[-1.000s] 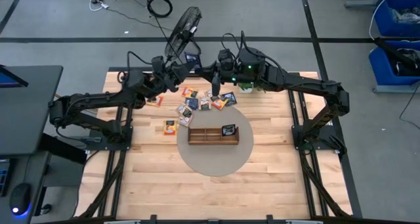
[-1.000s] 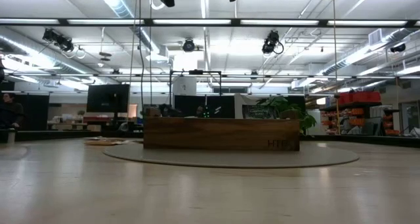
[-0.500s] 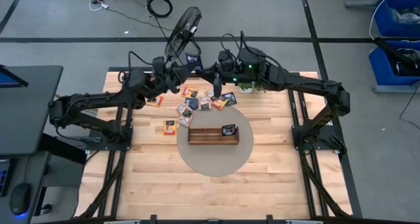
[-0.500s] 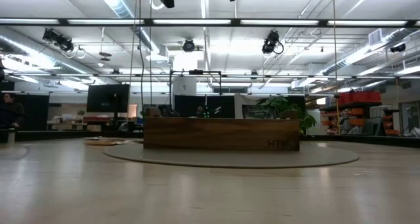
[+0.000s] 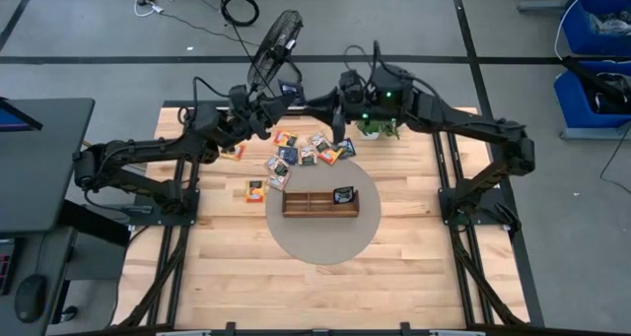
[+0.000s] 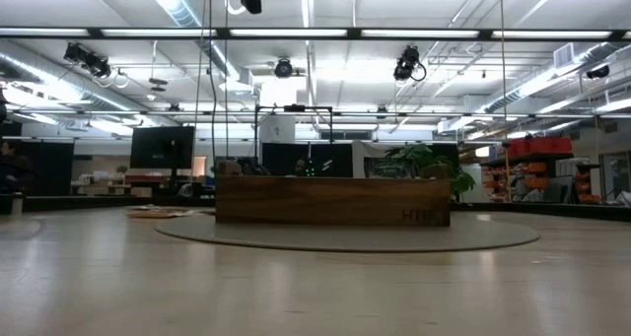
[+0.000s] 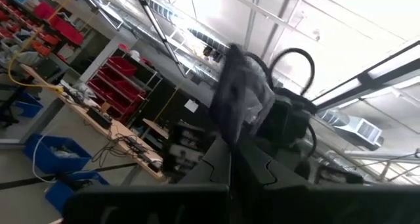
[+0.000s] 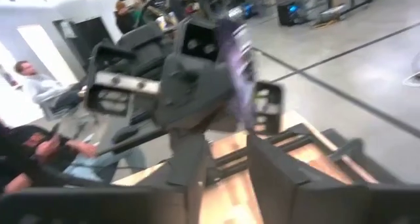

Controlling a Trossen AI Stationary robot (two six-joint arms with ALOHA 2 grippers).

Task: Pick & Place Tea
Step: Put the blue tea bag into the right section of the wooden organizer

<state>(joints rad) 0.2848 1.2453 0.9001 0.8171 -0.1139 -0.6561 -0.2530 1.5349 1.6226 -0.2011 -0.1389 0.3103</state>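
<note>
The tea packets (image 5: 301,151) are scattered on the table (image 5: 394,267) at 12 o'clock of the wooden tray (image 5: 317,204); one dark packet (image 5: 343,194) lies in the tray's right compartment. The left gripper (image 5: 296,93) is raised at the far edge, fingers together. The right gripper (image 5: 314,103) is seen beside it; its fingers are slightly apart.

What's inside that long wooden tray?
The wooden tray holds one dark tea packet in its right compartment; the other two compartments look empty. Nothing visibly covers them.
</note>
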